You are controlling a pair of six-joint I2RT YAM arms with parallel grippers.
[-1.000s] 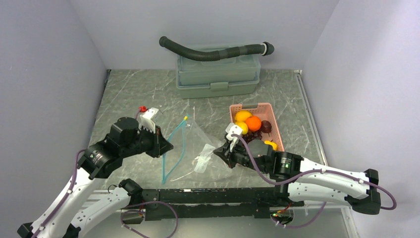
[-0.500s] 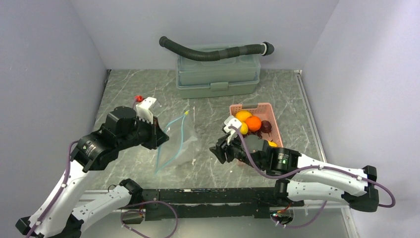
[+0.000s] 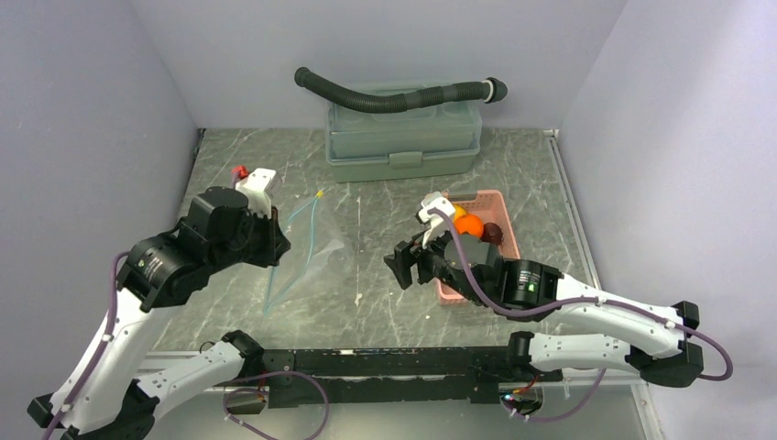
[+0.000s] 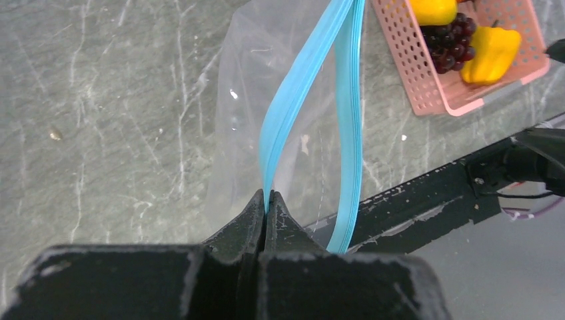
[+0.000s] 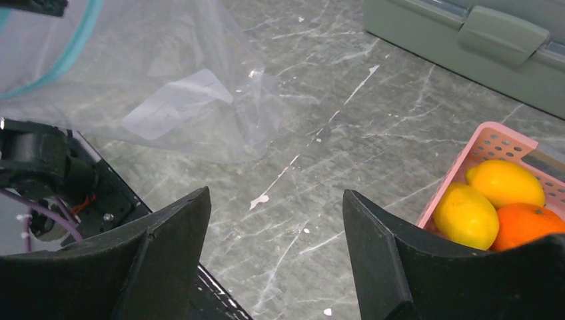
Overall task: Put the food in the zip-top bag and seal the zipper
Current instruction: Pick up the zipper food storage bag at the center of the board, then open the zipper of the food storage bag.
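Left claw (image 4: 266, 200) is clamping the zipper (image 4: 303, 87); right claw (image 5: 274, 203) is gaping, holding nothing.
We're seeing the zip-top bag (image 3: 307, 246) hanging from the left claw's shut jaws, mouth parted, over the desk (image 3: 366, 307) at 9 o'clock from the pink basket (image 3: 502, 220). The food (image 5: 506, 181) is sitting in that basket: lemons (image 5: 466, 215), an orange (image 5: 526, 225), grapes (image 4: 450, 47). Right claw is hovering off the basket's 9 o'clock edge, apart from the bag.

The top view looks down from behind both arms (image 3: 151, 275). Wrist views sit close behind the left pincer (image 4: 267, 197) and right pincer (image 5: 274, 200), sharing the zip-top bag (image 5: 180, 100) ahead.
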